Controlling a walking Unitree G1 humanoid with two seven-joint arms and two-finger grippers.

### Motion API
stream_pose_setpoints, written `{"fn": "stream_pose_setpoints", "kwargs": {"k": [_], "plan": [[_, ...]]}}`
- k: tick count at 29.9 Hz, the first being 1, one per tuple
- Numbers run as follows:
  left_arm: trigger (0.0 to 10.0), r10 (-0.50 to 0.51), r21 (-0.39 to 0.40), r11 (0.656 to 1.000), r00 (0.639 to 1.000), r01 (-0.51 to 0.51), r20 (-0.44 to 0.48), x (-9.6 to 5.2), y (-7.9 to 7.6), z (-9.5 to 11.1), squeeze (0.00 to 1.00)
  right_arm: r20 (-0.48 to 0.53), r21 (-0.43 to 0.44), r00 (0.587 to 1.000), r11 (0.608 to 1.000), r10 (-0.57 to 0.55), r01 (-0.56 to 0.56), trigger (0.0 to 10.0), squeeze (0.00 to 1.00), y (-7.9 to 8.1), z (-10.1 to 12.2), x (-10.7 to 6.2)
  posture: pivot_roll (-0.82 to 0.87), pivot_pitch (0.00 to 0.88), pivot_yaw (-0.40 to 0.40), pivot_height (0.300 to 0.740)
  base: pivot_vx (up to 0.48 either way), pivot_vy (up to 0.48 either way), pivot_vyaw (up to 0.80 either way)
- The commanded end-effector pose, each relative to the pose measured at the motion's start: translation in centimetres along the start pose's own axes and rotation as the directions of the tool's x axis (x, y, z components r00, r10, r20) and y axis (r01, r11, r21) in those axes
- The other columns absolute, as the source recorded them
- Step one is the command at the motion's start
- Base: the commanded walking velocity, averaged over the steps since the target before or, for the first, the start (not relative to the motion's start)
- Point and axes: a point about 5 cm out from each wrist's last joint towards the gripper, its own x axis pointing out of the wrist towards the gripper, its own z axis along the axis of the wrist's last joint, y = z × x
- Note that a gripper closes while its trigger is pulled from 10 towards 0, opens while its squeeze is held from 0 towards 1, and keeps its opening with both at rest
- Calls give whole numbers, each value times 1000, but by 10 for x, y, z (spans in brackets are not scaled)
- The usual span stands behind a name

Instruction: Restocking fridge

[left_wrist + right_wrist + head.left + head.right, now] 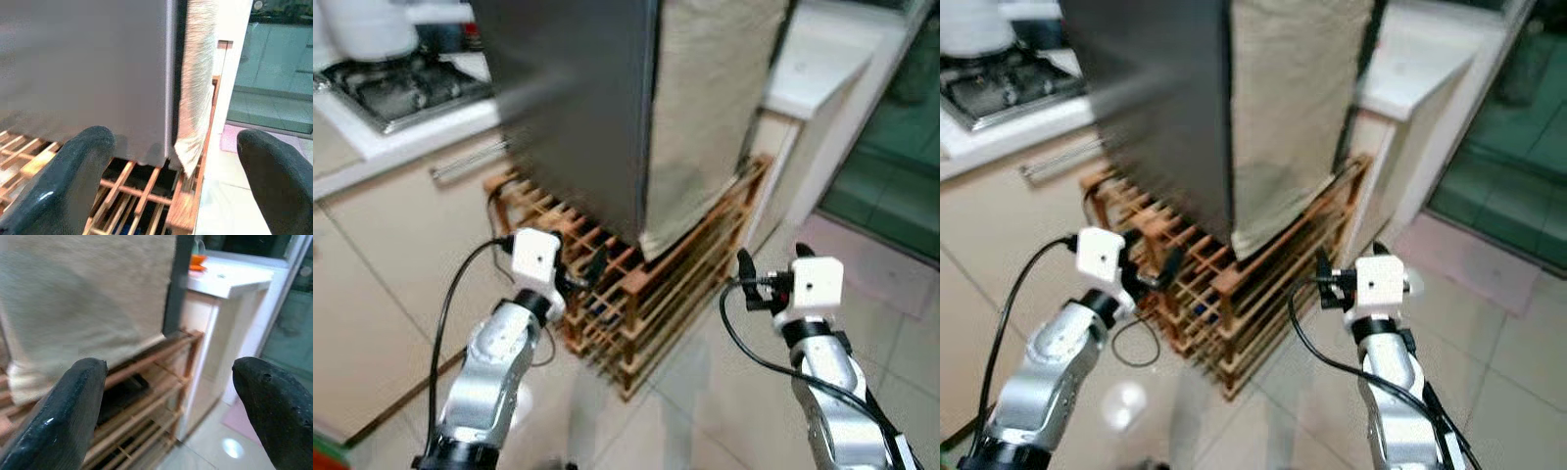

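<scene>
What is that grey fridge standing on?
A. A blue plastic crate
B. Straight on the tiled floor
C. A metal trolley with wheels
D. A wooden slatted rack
D: the fridge rests on a wooden slatted rack that lifts it above the tiled floor.

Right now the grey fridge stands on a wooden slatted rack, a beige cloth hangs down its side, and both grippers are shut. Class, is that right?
One thing is wrong: the grippers are open, not shut. The left wrist view shows the left gripper with its fingers wide apart, and the right wrist view shows the same for the right gripper. The fridge, rack and cloth are as stated.
</scene>
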Motion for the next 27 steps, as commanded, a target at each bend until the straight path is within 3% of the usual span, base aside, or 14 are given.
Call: {"fn": "stream_pose_setpoints", "kwargs": {"k": [1, 12, 18, 27], "plan": [[10000, 51, 10, 999, 998, -51, -45, 0, 8, -9, 0, -1, 0, 1000, 1000, 14, -14, 10000, 0, 5, 0, 4, -71, 0, 10, 730, 0, 0, 0], [10000, 1, -33, 999, 1000, -1, 14, 11, -2, 1, 0, 11, 17, 1000, 1000, 8, -8, 10000, 0, 7, 2, 10, -78, 0, 17, 730, 0, 0, 0], [10000, -22, -21, 1000, 999, 23, 45, 21, -9, 10, 0, 14, 20, 1000, 1000, 11, -12, 10000, 0, 10, 2, 13, -79, 0, 26, 730, 430, 0, 0], [10000, -47, -23, 999, 998, 48, 49, 25, -16, 11, 0, 11, 20, 1000, 1000, 13, -13, 10000, 0, 12, 0, 14, -82, 0, 30, 730, 463, 0, 0]]}}
